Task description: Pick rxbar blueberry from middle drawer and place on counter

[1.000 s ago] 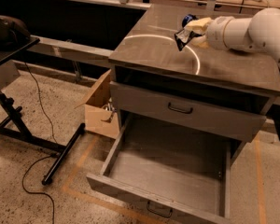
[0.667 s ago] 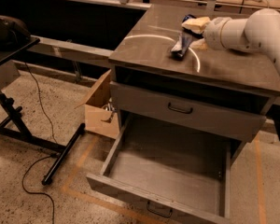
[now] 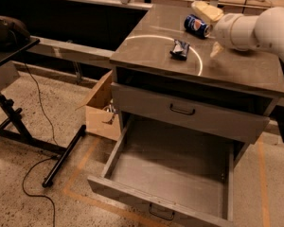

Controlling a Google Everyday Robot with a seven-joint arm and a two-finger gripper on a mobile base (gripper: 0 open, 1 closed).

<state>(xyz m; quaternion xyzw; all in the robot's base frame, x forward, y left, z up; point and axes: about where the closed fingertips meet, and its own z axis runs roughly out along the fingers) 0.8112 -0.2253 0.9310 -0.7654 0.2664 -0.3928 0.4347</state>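
The rxbar blueberry (image 3: 180, 48), a small dark blue-black bar, lies flat on the counter (image 3: 246, 67), just inside the pale arc mark. My gripper (image 3: 208, 29) is to the right of the bar and apart from it, just above the counter. Its cream fingers (image 3: 203, 9) are spread open and hold nothing. The middle drawer (image 3: 146, 197) is pulled out wide below, and its grey floor is bare.
A blue Pepsi can (image 3: 196, 25) lies on its side on the counter, behind the bar and next to my gripper. A shut grey drawer front with a black handle (image 3: 182, 109) is above the open drawer. A cardboard box (image 3: 100, 109) and a black stand (image 3: 12, 117) are on the floor to the left.
My gripper has let go of the bar, which now lies on the counter. The gripper has opened and drawn back to the right, which uncovers the Pepsi can.
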